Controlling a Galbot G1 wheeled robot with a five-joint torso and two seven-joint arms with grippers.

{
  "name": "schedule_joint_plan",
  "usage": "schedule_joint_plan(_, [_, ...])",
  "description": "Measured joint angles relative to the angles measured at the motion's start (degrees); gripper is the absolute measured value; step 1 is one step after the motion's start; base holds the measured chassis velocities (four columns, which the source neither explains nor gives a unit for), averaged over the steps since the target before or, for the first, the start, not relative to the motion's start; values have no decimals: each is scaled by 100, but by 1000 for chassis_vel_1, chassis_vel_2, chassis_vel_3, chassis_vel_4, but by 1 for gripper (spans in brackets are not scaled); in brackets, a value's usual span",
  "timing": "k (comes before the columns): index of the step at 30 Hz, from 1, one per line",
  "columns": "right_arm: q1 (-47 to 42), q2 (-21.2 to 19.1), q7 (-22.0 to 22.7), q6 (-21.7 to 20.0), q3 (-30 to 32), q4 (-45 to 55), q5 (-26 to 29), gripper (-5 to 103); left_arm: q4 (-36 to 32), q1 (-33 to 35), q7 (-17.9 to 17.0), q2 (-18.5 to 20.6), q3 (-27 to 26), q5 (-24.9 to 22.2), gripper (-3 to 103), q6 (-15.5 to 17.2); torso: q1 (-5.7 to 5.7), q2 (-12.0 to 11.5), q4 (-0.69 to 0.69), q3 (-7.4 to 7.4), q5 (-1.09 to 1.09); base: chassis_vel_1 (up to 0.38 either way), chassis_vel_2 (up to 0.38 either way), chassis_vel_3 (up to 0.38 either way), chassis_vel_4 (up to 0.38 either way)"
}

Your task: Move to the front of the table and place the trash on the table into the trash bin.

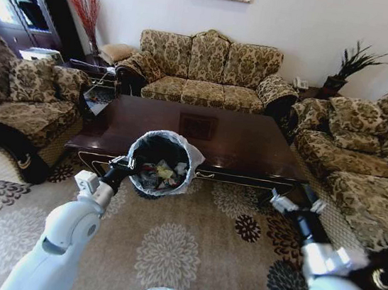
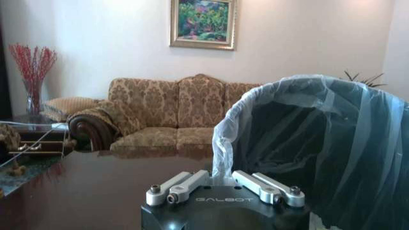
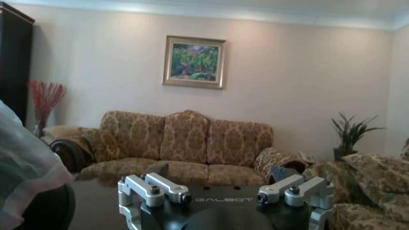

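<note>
**Bin held at table front, trash inside**

1. Left gripper (image 2: 222, 181): I see its fingers pinched on the liner (image 2: 223, 139) at the near rim of the bin (image 1: 161, 163). From my head view the gripper (image 1: 122, 168) sits at the bin's left edge.
2. Bin: upright, just in front of the table (image 1: 251, 145), overlapping its near edge. Black, white liner folded over the rim.
3. Trash (image 1: 163, 174): wrappers and scraps lying inside the bin.
4. Right gripper (image 3: 221, 184): fingers spread wide, holding nothing; it hangs at the table's near right corner (image 1: 281, 196).
5. Surroundings: sofa (image 1: 207, 72) behind the table, patterned carpet (image 1: 180, 250) below.
</note>
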Motion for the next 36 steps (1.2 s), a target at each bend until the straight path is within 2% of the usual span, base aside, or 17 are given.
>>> schedule_joint_plan(2, [16, 177, 126, -34, -207, 69, -347, 100, -1, 29, 3, -23, 3, 22, 1, -13, 2, 0, 0, 1, 0, 0, 0, 0, 0])
schedule_joint_plan(7, [21, 194, 159, -115, -248, 105, -531, 100, -42, 52, 6, -46, 9, 48, 1, -19, 2, 0, -1, 1, 0, 0, 0, 0, 0])
schedule_joint_plan(25, [62, 155, 166, -145, -255, 102, -491, 100, -211, 93, 2, -124, -112, 95, 1, -20, 2, 0, -2, 1, 1, 0, 0, 0, 0])
schedule_joint_plan(36, [69, 148, 168, -151, -255, 97, -473, 100, -297, 145, -2, -147, -86, 129, 1, -35, 1, -1, -1, 1, 2, 133, 133, -133, -149])
